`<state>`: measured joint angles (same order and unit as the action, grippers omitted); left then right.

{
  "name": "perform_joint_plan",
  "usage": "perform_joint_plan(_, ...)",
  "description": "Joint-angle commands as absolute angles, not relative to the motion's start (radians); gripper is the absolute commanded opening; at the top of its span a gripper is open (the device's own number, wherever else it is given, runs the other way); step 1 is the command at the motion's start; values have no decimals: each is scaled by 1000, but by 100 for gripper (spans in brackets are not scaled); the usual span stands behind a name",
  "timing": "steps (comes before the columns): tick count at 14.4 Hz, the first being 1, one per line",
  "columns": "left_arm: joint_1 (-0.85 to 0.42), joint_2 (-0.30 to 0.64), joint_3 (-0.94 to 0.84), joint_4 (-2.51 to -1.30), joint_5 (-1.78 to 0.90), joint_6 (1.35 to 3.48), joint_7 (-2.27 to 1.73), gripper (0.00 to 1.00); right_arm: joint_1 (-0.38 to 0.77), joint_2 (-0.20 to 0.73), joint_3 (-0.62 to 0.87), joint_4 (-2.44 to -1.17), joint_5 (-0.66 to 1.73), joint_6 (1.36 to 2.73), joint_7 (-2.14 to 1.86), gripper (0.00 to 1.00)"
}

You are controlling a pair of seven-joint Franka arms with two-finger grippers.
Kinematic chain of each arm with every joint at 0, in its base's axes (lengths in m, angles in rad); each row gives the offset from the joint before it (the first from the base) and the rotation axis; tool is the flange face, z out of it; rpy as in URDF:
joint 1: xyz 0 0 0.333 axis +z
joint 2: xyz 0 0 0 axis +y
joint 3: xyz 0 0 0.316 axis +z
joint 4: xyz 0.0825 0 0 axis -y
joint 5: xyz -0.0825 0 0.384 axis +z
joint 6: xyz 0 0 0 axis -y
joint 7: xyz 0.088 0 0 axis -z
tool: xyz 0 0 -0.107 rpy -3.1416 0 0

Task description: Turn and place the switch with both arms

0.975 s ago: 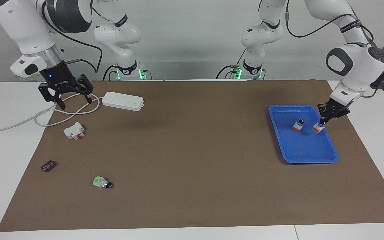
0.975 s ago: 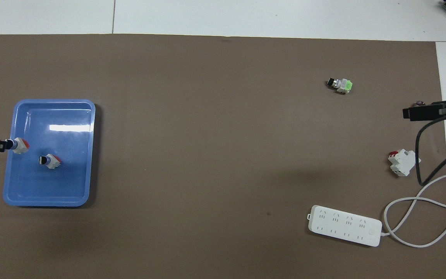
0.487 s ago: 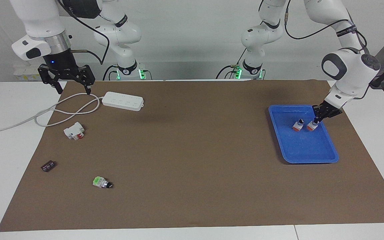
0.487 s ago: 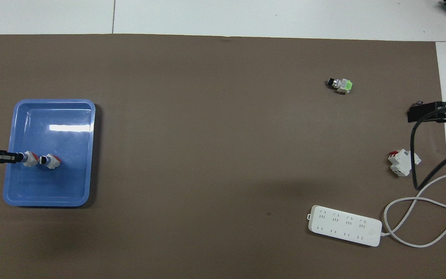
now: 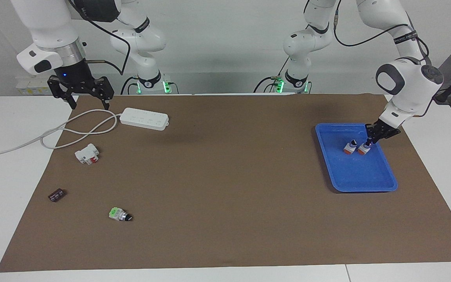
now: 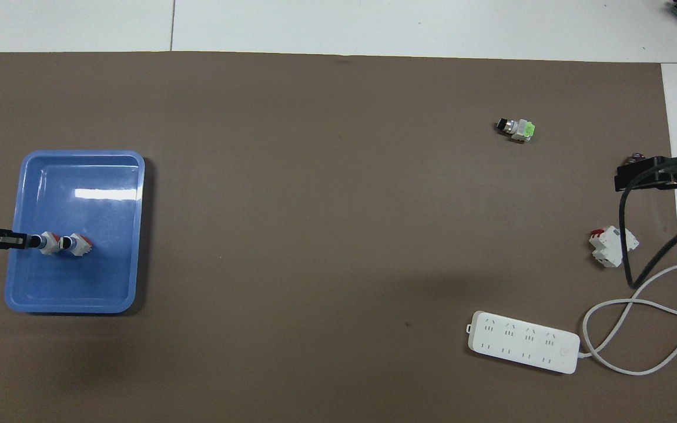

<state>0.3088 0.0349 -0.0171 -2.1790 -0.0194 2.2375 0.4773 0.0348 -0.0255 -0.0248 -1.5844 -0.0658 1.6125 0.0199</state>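
We start at the corner of the table by the right arm's base, where the right gripper point(image 5: 88, 102) waits in the air over the mat's edge, its fingers spread apart, near the power strip point(image 5: 144, 118). Farther from the robots, at the left arm's end of the table, the left gripper point(image 5: 369, 142) reaches down into the blue tray point(image 6: 80, 154), its fingers opening around the black knob of the switch point(image 5: 363, 149). The switch stands orange end down, right beside a second orange-ended switch point(image 5: 349, 147). We cannot tell whether the two touch. We judge this to be the placing step. To do it well we should part the fingers only a little, then lift straight up, so that the neighbour is not knocked over
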Motion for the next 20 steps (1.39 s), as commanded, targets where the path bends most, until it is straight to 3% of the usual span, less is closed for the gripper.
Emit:
perform_joint_plan(1, 318, 34, -26, -2148, 11, 2235, 459, 60, 15, -21, -9, -1581, -64, 1597, 37, 100)
perform_joint_plan(4, 293, 58, -29, -2041, 11, 2165, 405, 60, 29, -26, -9, -1592, -64, 1594, 35, 100)
perform_joint_plan(14, 25, 94, -32, -1617, 77, 1772, 123, 56, 26, -37, -14, -1591, -2, 1525, 51, 100)
perform_joint_plan(15, 14, 87, -37, -1586, 69, 1744, 109, 71, 26, -38, -15, -1589, -2, 1523, 48, 100)
perform_joint_plan(16, 3, 83, -40, -1568, 64, 1715, 107, 79, 26, -38, -15, -1589, -2, 1523, 51, 100)
perform_joint_plan(20, -47, 83, -40, -1438, 17, 1536, 78, 100, 26, -43, -12, -1592, -5, 1526, 45, 100)
